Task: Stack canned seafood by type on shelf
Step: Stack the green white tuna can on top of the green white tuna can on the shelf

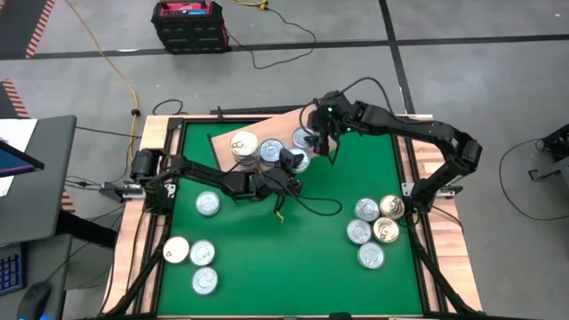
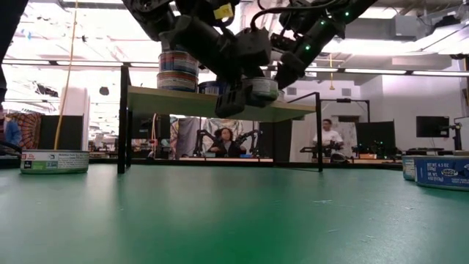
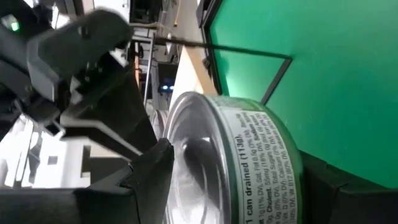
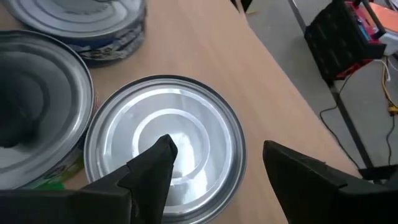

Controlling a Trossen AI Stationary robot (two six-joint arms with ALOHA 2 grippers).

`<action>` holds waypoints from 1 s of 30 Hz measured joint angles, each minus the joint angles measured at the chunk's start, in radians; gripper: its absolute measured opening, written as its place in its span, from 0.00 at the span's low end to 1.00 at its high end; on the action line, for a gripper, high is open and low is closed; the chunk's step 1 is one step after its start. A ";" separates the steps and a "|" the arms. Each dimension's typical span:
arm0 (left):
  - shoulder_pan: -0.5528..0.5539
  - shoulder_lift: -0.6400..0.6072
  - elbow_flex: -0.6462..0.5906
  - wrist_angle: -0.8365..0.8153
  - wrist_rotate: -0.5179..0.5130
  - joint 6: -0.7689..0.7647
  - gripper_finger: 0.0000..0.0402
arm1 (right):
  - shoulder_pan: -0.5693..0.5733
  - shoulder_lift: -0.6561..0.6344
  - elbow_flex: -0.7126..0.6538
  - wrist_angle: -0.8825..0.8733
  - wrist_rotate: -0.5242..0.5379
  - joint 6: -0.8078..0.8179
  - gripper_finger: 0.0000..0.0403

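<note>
Filling my left wrist view is a tin (image 3: 239,165) held upright between the left gripper's (image 3: 249,186) dark fingers (image 3: 146,177), which stand wide and press on it from both flanks; its silver face and green-edged label are plain, and past it I see the shelf's (image 3: 189,68) pale edge and black legs over the green table (image 3: 336,74). From the right wrist I look down on a silver-lidded tin (image 4: 165,146) standing on the shelf board, with the right gripper (image 4: 214,165) just above it, fingers spread apart, one over the lid and one past its rim, holding nothing that I can see; two more tins sit beside it, one (image 4: 40,124) touching or nearly so, another stacked pair (image 4: 84,25) farther along the board. From the high view I see the shelf (image 1: 227,138) at the table's far edge, left of centre, carrying a cream-topped stack (image 1: 243,145) and silver tins, both grippers meeting over its right end. Loose tins lie in two groups: five (image 1: 373,227) near the table's right edge, and four (image 1: 197,253) toward the near left corner. In the low view both arms hang over the shelf's right end, the held tin (image 2: 260,89) level with the board, a tall stack (image 2: 178,67) standing at its left end, and single tins (image 2: 55,161) at the table's side edges.
</note>
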 joint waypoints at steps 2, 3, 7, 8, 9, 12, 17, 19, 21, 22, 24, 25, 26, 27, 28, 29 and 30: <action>-0.009 0.000 0.000 0.001 0.001 0.017 0.60 | 0.001 0.000 0.000 -0.001 -0.002 0.000 0.71; -0.013 0.000 0.000 0.000 0.001 0.025 0.59 | 0.001 0.000 0.000 -0.001 -0.003 0.003 0.71; -0.025 0.000 0.000 0.001 0.000 0.033 0.50 | -0.004 0.000 0.000 -0.003 -0.005 0.023 0.71; -0.025 0.000 0.000 0.004 -0.003 0.033 0.48 | -0.008 0.000 0.000 -0.003 -0.005 0.025 0.71; -0.025 0.000 0.000 0.006 -0.004 0.033 0.46 | -0.010 0.001 0.000 -0.003 -0.006 0.026 0.71; -0.025 -0.001 0.000 0.013 -0.012 0.036 0.39 | -0.013 0.001 0.000 -0.003 -0.006 0.030 0.71; -0.035 -0.002 0.000 0.026 -0.044 0.047 0.29 | -0.013 0.001 -0.001 -0.015 -0.006 0.053 0.71; -0.044 -0.002 0.000 0.042 -0.065 0.076 0.29 | -0.014 0.002 -0.001 -0.021 -0.006 0.065 0.71; -0.056 0.000 -0.001 0.061 -0.062 0.108 0.29 | -0.014 0.002 -0.001 -0.023 -0.006 0.077 0.71; -0.063 0.001 -0.001 0.070 -0.055 0.124 0.29 | -0.014 0.002 -0.001 -0.024 -0.006 0.080 0.71; -0.074 0.001 -0.001 0.085 -0.052 0.149 0.29 | -0.014 0.002 -0.001 -0.024 -0.006 0.090 0.71; -0.079 0.001 -0.001 0.094 -0.052 0.157 0.29 | -0.014 0.002 -0.001 -0.023 -0.006 0.095 0.71; -0.082 0.001 -0.001 0.107 -0.055 0.164 0.30 | -0.014 0.002 -0.001 -0.020 -0.006 0.101 0.71; -0.083 0.001 -0.001 0.116 -0.060 0.173 0.30 | -0.014 0.001 -0.002 -0.012 -0.006 0.110 0.71; -0.083 0.001 -0.001 0.126 -0.070 0.182 0.31 | -0.014 -0.002 -0.003 -0.006 -0.005 0.121 0.71; -0.083 0.001 -0.001 0.138 -0.077 0.191 0.31 | -0.014 -0.006 -0.003 -0.002 -0.005 0.127 0.71; -0.082 0.001 -0.001 0.152 -0.082 0.201 0.31 | -0.013 -0.010 0.001 -0.005 -0.005 0.131 0.71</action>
